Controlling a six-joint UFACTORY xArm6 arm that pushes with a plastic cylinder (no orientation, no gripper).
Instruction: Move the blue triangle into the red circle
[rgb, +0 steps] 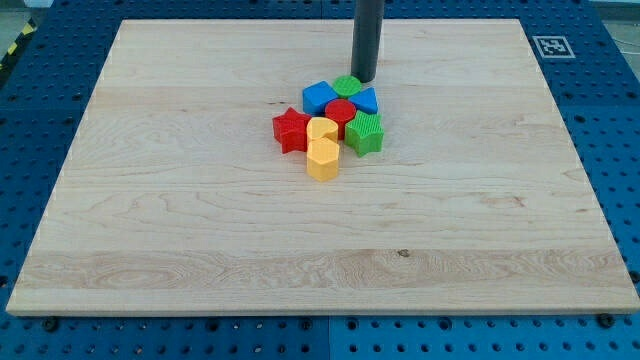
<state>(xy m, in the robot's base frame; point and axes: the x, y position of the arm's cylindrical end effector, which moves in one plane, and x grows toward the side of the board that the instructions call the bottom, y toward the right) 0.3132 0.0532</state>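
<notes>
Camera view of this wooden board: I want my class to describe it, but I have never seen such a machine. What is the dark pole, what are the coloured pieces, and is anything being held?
There is one picture, from a single camera looking down at a slant on a wooden board that lies on a blue perforated table. The dark pole is the end of a robot arm. It has no claw, so nothing is held; it only pushes pieces about with my tip.

The pieces are small blocks, bunched together near the middle: a blue cube, a green circle, a blue triangle, a red circle, a red star, a green star, a yellow heart and a yellow hexagon.

My tip stands at the cluster's top edge, beside the green circle.
</notes>
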